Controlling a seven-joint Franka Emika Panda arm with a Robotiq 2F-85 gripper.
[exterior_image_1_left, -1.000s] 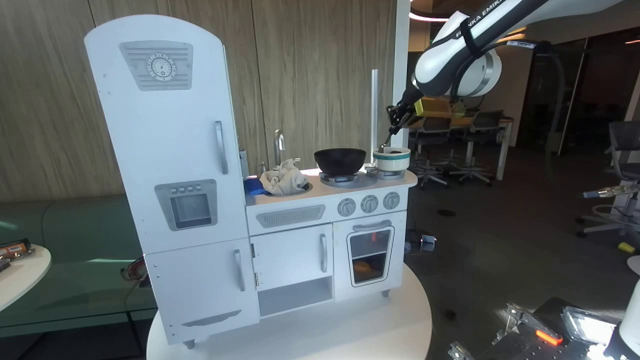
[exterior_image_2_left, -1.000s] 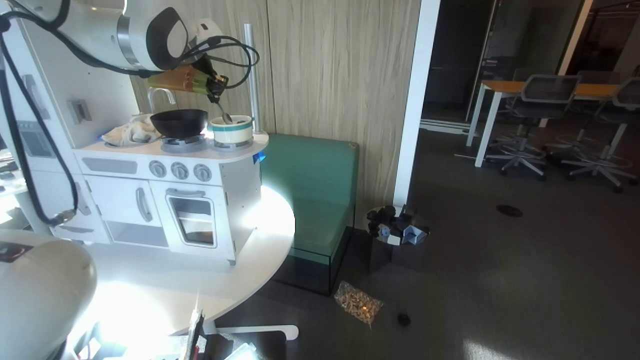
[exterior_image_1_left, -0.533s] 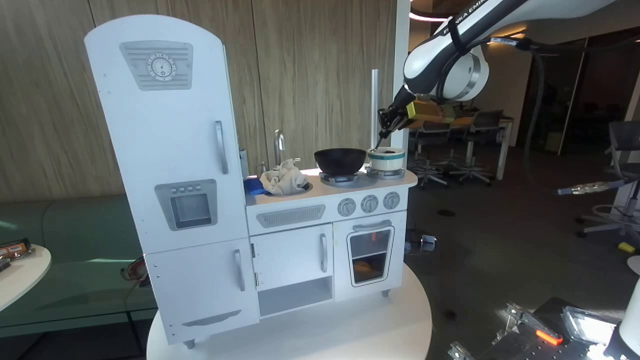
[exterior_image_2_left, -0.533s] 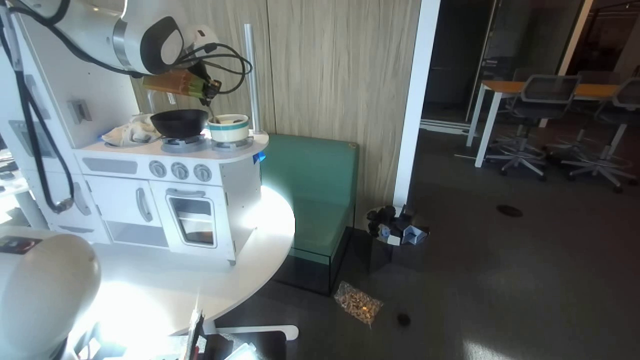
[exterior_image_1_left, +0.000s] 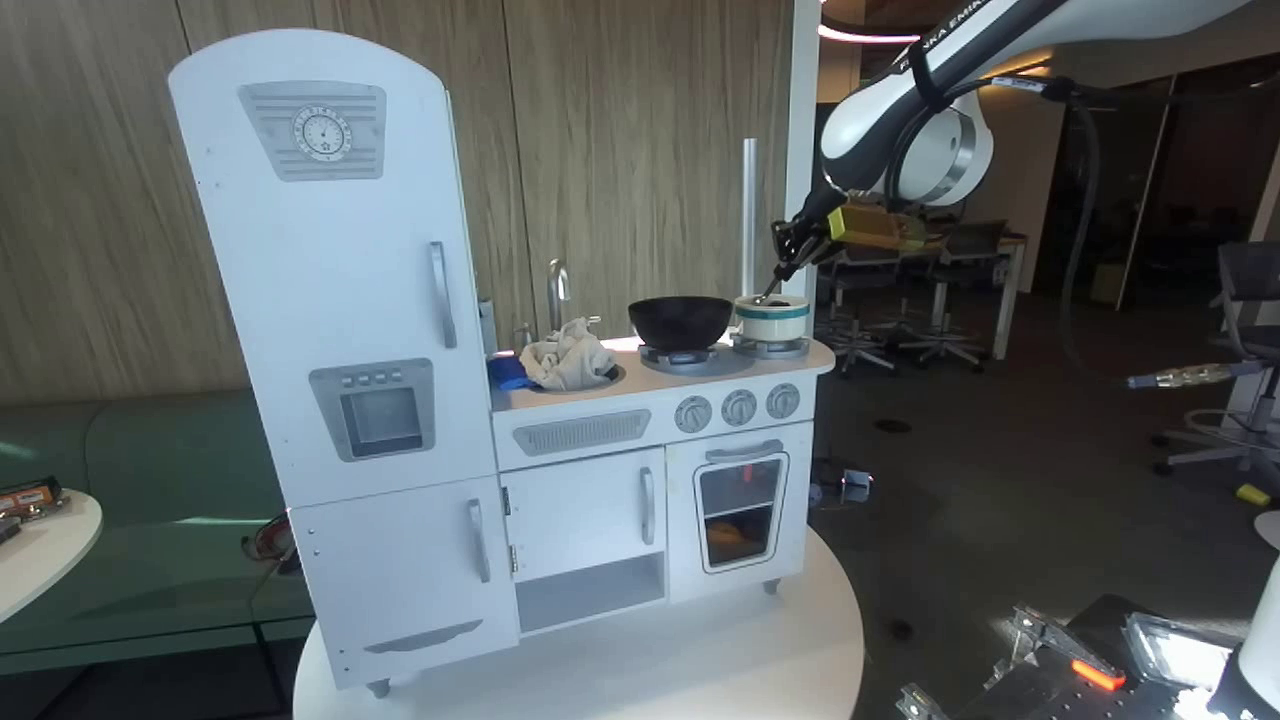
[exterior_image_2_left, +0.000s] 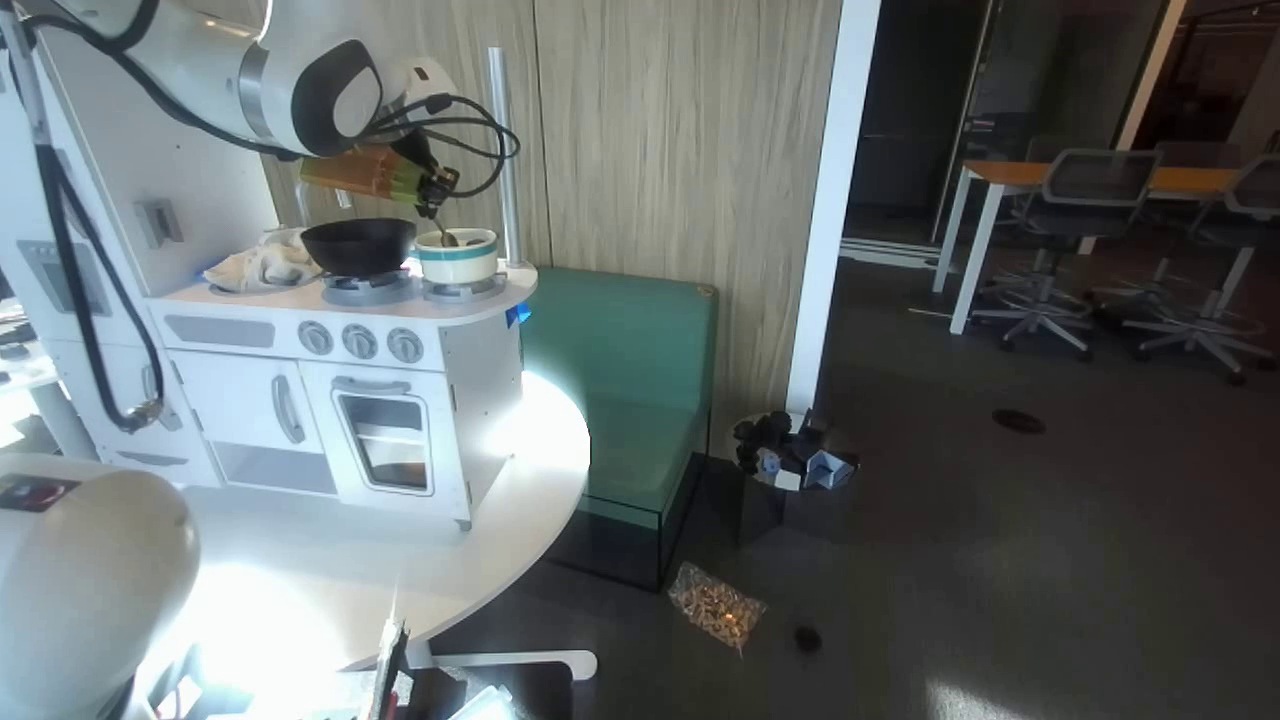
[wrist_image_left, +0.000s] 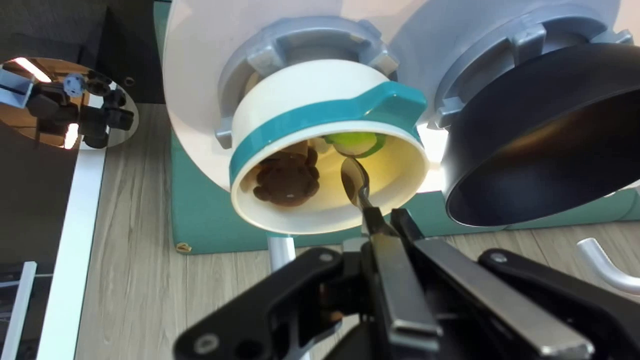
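Note:
My gripper (wrist_image_left: 386, 216) is shut on the handle of a metal spoon (wrist_image_left: 354, 179). The fingers also show in both exterior views (exterior_image_1_left: 784, 268) (exterior_image_2_left: 430, 208). The spoon points down at a tilt, its bowl at the mouth of a white pot with a teal band (wrist_image_left: 310, 107). I cannot tell whether the spoon touches the pot. The pot stands on the right-hand burner in both exterior views (exterior_image_1_left: 772, 322) (exterior_image_2_left: 457, 262). Inside it lie a brown bear-like piece (wrist_image_left: 287, 180) and a green and white piece (wrist_image_left: 354, 142). My fingers are above the pot, near its rim.
A black wok (exterior_image_1_left: 682, 322) stands on the burner beside the pot. A cloth (exterior_image_1_left: 570, 358) lies in the sink by a faucet (exterior_image_1_left: 557, 290). A metal pole (exterior_image_2_left: 503, 150) rises behind the pot. The white toy kitchen (exterior_image_1_left: 580, 510) stands on a round white table (exterior_image_1_left: 700, 660).
The pot has shifted slightly toward the wok. My gripper, holding the spoon, moved toward the wok and then back away from it, ending slightly lower.

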